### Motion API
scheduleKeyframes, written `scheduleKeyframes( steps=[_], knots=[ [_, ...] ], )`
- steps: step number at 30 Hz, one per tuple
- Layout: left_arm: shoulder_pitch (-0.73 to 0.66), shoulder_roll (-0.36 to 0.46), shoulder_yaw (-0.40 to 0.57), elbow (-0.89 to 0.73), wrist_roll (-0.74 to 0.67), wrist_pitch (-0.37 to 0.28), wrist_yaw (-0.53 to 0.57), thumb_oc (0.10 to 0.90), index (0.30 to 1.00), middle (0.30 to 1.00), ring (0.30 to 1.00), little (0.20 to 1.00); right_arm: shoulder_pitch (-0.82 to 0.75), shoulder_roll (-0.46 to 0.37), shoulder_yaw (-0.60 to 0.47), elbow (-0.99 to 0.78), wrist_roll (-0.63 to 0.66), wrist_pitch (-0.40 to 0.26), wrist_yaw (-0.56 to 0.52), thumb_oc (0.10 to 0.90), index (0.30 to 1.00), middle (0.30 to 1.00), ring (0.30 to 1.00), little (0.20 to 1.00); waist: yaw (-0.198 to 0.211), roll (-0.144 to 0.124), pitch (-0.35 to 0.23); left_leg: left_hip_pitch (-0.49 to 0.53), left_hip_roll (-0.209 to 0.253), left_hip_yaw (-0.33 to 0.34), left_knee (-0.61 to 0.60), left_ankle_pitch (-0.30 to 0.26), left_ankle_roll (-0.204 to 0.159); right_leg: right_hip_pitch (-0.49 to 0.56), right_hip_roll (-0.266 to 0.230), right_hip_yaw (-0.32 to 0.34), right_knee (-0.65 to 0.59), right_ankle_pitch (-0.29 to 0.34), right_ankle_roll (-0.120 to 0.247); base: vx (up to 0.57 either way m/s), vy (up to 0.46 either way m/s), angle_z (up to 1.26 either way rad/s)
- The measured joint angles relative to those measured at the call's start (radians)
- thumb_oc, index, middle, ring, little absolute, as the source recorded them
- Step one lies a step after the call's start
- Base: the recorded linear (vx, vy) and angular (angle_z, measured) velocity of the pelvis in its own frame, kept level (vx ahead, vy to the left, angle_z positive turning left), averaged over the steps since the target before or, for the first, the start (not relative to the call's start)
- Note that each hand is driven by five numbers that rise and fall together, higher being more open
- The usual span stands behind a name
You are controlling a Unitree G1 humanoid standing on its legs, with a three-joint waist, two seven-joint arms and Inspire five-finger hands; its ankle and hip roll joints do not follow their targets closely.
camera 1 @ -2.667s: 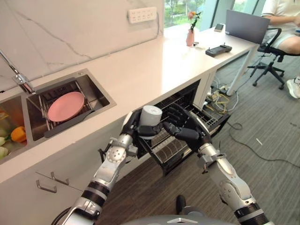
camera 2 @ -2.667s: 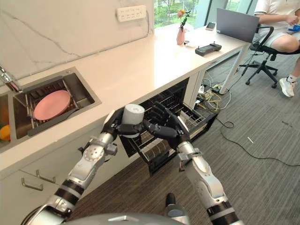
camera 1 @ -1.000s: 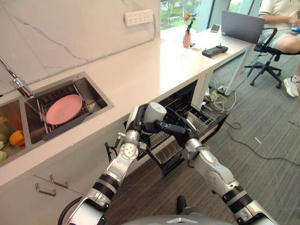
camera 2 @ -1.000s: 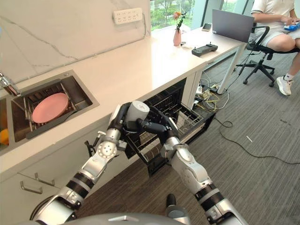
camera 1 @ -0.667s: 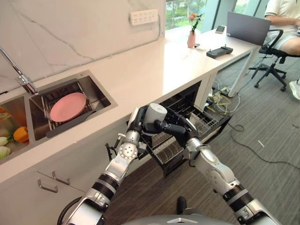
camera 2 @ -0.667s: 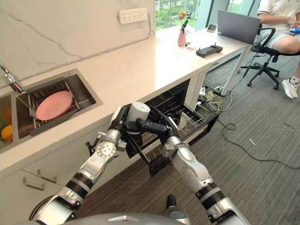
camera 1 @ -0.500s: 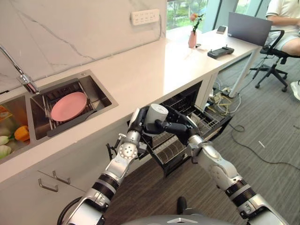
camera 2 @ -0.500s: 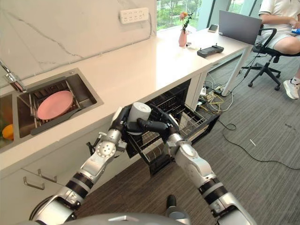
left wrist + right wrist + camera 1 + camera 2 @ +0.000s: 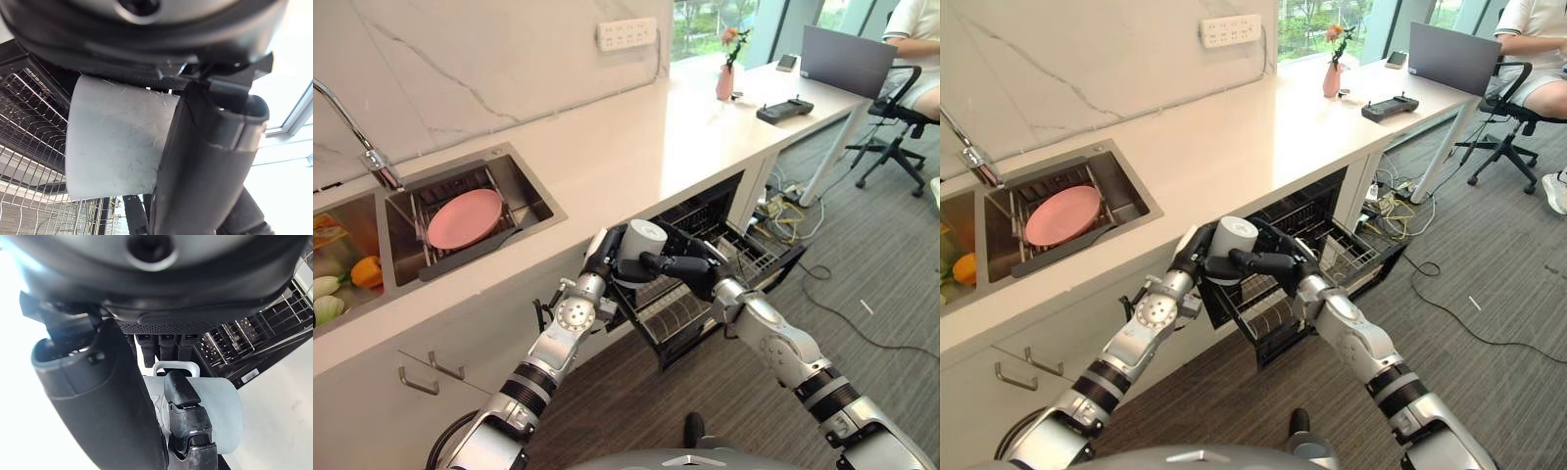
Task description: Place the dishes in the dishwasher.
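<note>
The grey cup was in the air in front of the counter, above the pulled-out dishwasher rack. The left hand had its fingers and thumb curled round the cup's side. The right hand reached in from the other side, fingers laid against the cup, one hooked by its handle. Back in the sink a pink plate lay on a wire rack.

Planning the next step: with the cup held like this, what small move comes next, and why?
Probably settle the right hand round the cup, so it can take it from the left. The left hand, with the right hand still open against the cup, holds it above the pulled-out rack, not yet set down.
</note>
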Motion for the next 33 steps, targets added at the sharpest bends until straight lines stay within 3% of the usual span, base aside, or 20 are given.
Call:
scheduleKeyframes(
  steps=[10, 23, 26, 28, 33],
  knots=[
    [0.0, 0.019, -0.008, 0.0, -0.002, -0.002, -0.052, 0.4, 0.3, 0.3, 0.3, 0.3, -0.065, -0.121, 0.07, 0.008, 0.036, 0.046, 0.067, 0.8, 0.9, 0.9, 0.9, 0.9, 0.002, 0.0, 0.0, 0.003, 0.0, -0.001, 0.0, 0.0, 0.0, 0.005, -0.001, -0.003, 0.0, -0.001, 0.001, 0.0, 0.0, 0.0],
    [0.0, 0.041, -0.009, -0.001, 0.043, -0.003, -0.067, 0.4, 0.3, 0.3, 0.3, 0.3, -0.097, -0.106, 0.086, 0.03, 0.036, 0.072, 0.07, 0.8, 0.9, 0.9, 0.9, 0.9, 0.001, 0.0, 0.0, 0.005, 0.0, 0.001, 0.0, 0.0, 0.0, 0.005, 0.0, -0.001, 0.0, -0.001, 0.001, 0.0, 0.0, 0.0],
    [0.002, 0.052, -0.018, -0.001, 0.08, -0.003, -0.057, 0.4, 0.3, 0.3, 0.3, 0.3, -0.1, -0.061, 0.096, 0.051, 0.034, 0.069, 0.051, 0.8, 0.9, 0.9, 0.9, 0.9, 0.002, 0.0, 0.0, 0.004, -0.001, 0.0, -0.001, 0.0, 0.0, 0.004, 0.0, 0.0, 0.0, -0.002, 0.001, 0.01, 0.004, -0.01],
    [0.007, 0.029, 0.007, 0.019, 0.078, 0.002, 0.001, 0.4, 0.3, 0.3, 0.3, 0.3, -0.095, 0.043, 0.066, 0.089, 0.033, 0.052, -0.003, 0.8, 0.9, 0.9, 0.9, 0.9, -0.007, 0.0, 0.0, 0.002, -0.001, 0.002, -0.001, 0.0, 0.0, 0.0, 0.0, 0.002, 0.0, -0.001, 0.002, 0.01, 0.007, -0.05],
    [0.007, 0.03, -0.004, 0.02, 0.078, 0.006, 0.047, 0.4, 0.3, 0.3, 0.3, 0.3, -0.094, 0.078, 0.079, 0.092, -0.003, 0.025, -0.045, 0.8, 0.9, 0.9, 0.9, 0.9, -0.001, 0.0, 0.0, 0.001, -0.001, -0.001, -0.001, 0.0, 0.0, 0.0, -0.001, 0.0, 0.0, 0.001, -0.002, 0.0, 0.0, 0.0]
  ],
)
